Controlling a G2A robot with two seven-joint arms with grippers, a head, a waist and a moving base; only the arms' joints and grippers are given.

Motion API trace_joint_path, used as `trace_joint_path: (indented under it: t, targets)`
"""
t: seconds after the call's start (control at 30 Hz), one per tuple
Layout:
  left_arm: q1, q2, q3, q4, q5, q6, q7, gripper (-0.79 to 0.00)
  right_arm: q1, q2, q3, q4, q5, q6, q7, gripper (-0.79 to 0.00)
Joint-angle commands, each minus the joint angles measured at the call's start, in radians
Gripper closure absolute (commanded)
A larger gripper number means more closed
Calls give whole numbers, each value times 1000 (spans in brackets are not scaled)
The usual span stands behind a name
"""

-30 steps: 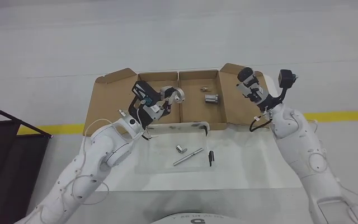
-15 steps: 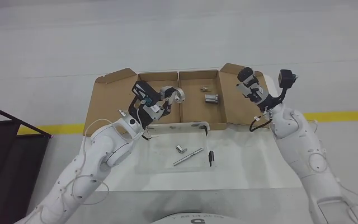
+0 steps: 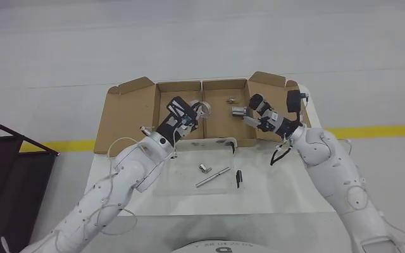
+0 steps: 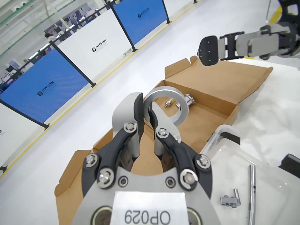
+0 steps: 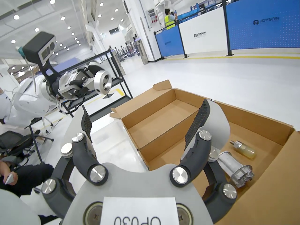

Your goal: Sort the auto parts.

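The right arm has swung inward over the cardboard box (image 3: 218, 126). The left gripper (image 4: 146, 111), clamped on the metal ring (image 4: 164, 91), hangs over the left compartment beside the divider. The right gripper (image 5: 145, 111), fingers spread, hovers at the right compartment's right edge, near the metal cylinder (image 5: 234, 167).

Cardboard box (image 3: 126, 120): left compartment floor open beneath the left hand (image 4: 145, 111) gripping a metal ring (image 4: 161, 91); beyond the divider wall (image 3: 204, 129), a cylinder (image 5: 235, 168) and small fitting (image 5: 243, 149) crowd the right compartment.
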Motion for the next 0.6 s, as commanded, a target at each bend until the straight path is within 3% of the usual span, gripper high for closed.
trace_joint_path:
  t: [0.0, 0.23, 0.3, 0.5, 0.57]
  targets:
    - [-9, -7, 10, 12, -45, -38, -15, 0, -23, 1, 1, -40, -37, 9, -2, -785]
    - [-41, -21, -3, 48, -183, -156, -33, 0, -68, 0, -10, -101, -95, 20, -9, -776]
    - [-46, -23, 3, 52, -163, -172, -44, 0, -63, -1, -27, -98, -71, 12, 25, -745]
    - [-59, -36, 31, 61, -94, -165, -80, 0, -5, -3, -63, -69, 63, 27, 130, -551]
    - [-63, -41, 41, 62, -73, -169, -88, 0, 10, -6, -74, -66, 88, 45, 148, -545]
